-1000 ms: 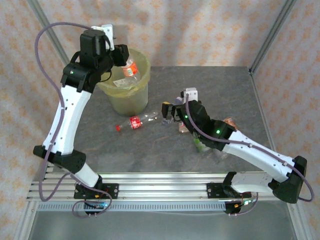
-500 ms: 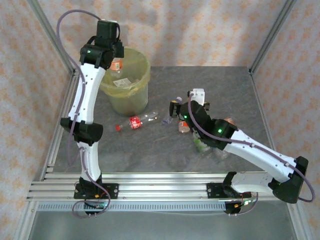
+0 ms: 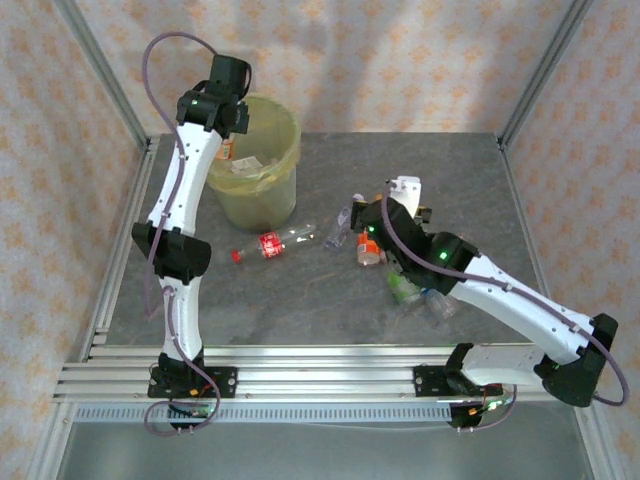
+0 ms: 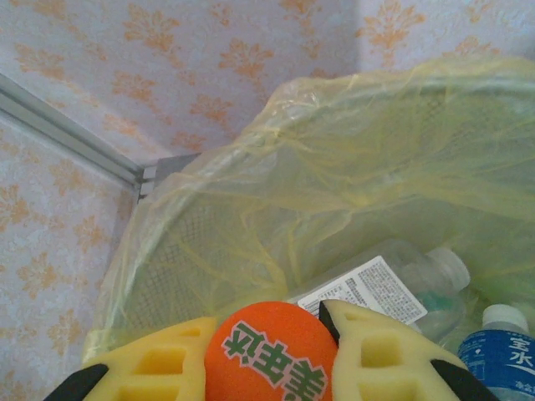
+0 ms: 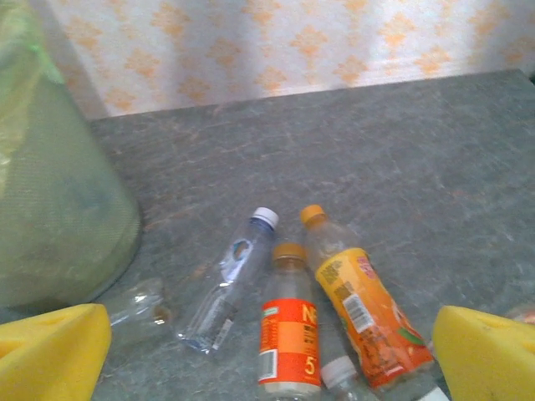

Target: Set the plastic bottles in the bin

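Since a second ago: the right gripper (image 5: pixel 269 322) has slid right and uncovered more bottles, and the left arm (image 3: pixel 180 190) has straightened and lowered its gripper.

The red-label bottle (image 3: pixel 270 245) lies on the table (image 3: pixel 300 300), long axis left-right, cap left. The orange-capped bottles (image 5: pixel 288 334) lie with caps pointing away, under the right gripper, its jaws spread wide.

Beyond, the left gripper (image 4: pixel 269 316) clamps an orange-label bottle (image 4: pixel 272 359) above the bin (image 3: pixel 270 195) at its left rim. That arm is stretched forward.
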`<state>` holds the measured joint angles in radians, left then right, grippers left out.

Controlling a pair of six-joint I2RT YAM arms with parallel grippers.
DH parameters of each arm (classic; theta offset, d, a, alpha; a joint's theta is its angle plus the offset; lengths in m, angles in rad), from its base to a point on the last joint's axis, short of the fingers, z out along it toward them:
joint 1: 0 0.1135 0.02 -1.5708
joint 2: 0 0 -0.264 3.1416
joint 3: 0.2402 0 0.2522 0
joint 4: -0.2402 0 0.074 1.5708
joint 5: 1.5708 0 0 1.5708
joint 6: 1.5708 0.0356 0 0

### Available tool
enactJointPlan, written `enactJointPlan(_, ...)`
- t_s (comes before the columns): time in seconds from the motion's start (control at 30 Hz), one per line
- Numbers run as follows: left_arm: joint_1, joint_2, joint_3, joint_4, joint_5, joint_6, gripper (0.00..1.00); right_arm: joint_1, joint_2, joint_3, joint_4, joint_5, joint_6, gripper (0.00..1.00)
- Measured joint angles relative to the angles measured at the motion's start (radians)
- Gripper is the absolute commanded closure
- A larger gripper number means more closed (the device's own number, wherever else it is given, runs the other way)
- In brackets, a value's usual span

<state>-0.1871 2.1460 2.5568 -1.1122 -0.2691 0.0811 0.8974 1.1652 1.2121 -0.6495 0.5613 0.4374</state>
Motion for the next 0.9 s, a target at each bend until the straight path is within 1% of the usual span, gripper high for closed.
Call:
enactJointPlan(0.3, 0.000, 0.089, -0.012, -0.033, 0.000, 0.024, 0.85, -0.044, -0.004, 0.000, -0.123, 0.000, 0.092, 0.01)
enactJointPlan(0.43, 0.000, 0.132, -0.013, -0.056, -0.001, 0.026, 0.79, -0.060, -0.004, 0.000, -0.180, -0.002, 0.126, 0.01)
enactJointPlan(0.53, 0.000, 0.156, -0.013, -0.068, -0.001, 0.026, 0.74, -0.097, -0.004, -0.006, -0.232, -0.021, 0.151, 0.01)
enactJointPlan(0.67, -0.001, 0.172, -0.013, -0.073, -0.002, 0.026, 0.59, -0.156, -0.002, -0.045, -0.260, -0.083, 0.168, 0.01)
enactJointPlan(0.77, 0.000, 0.174, -0.013, -0.086, -0.016, 0.032, 0.44, -0.201, 0.006, -0.097, -0.264, -0.156, 0.172, 0.01)
enactJointPlan(0.8, 0.000, 0.174, -0.013, -0.093, -0.024, 0.035, 0.40, -0.215, 0.012, -0.113, -0.264, -0.179, 0.172, 0.01)
enactJointPlan(0.9, 0.000, 0.174, -0.013, -0.111, -0.039, 0.039, 0.36, -0.241, 0.037, -0.156, -0.264, -0.244, 0.172, 0.01)
